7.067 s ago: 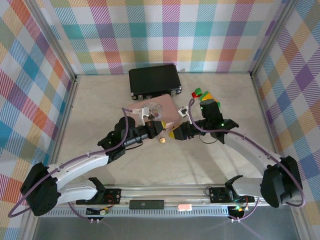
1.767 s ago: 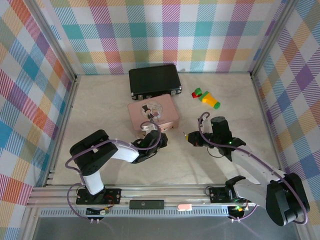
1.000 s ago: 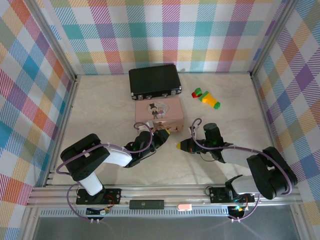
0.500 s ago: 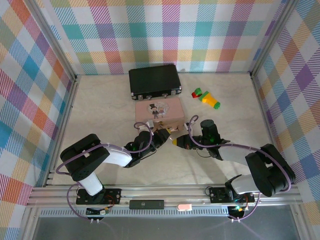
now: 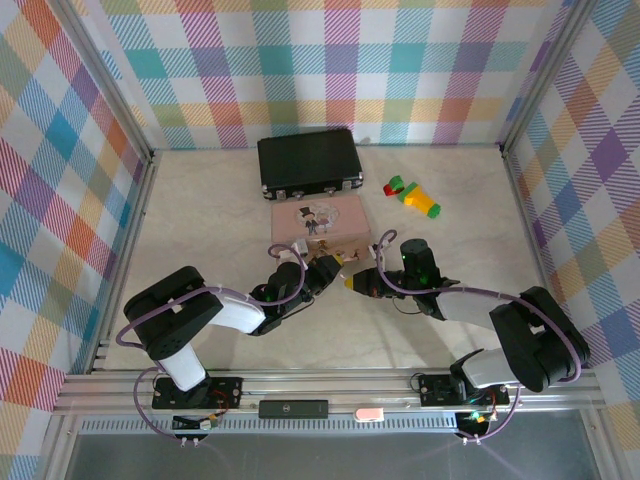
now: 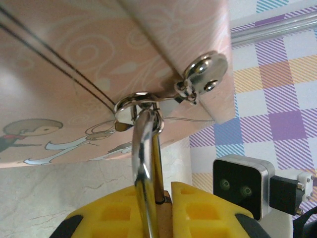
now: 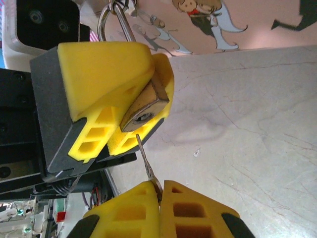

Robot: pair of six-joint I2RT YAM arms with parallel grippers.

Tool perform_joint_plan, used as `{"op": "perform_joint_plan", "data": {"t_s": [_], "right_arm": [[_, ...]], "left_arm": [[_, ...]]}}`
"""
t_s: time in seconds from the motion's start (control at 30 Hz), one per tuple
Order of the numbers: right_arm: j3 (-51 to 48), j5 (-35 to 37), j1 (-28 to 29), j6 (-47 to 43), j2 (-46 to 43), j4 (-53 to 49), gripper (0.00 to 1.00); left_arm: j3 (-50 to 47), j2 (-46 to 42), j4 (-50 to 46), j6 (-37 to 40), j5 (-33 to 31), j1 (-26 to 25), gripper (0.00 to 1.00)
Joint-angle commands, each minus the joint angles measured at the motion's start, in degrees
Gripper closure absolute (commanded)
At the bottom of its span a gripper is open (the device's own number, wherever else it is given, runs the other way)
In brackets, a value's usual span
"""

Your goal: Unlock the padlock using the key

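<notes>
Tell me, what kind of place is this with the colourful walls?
Probably a robot practice booth: two robot arms bolted to a rail, checked walls around a table, and a pink tin to practise on.

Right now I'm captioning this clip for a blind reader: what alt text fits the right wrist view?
The right gripper, shut on a thin grey key, points it up at the keyhole end of a small brass padlock, the tip not visibly inserted. The left gripper clamps the padlock, whose silvery shackle runs up to the pink picture tin.

Pastel plaid walls (image 5: 330,60), beige marbled tabletop (image 5: 200,215).
</notes>
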Motion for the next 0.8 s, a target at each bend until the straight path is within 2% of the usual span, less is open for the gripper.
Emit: {"op": "perform_joint_plan", "data": {"t_s": [0.0, 0.53, 0.77], "right_arm": [[1.2, 0.9, 0.4, 0.5, -0.6, 1.4, 1.00], [1.4, 0.4, 0.4, 1.4, -2.0, 2.8, 1.00], [1.4, 1.6, 0.4, 0.5, -3.8, 0.5, 1.00]], "left_arm": [[0.1, -0.3, 5.8, -0.1, 0.3, -0.3, 1.00], [0.9, 0.8, 5.7, 0.0, 0.1, -1.4, 1.00], [1.2, 1.7, 6.8, -0.3, 0.2, -1.6, 1.00]]}}
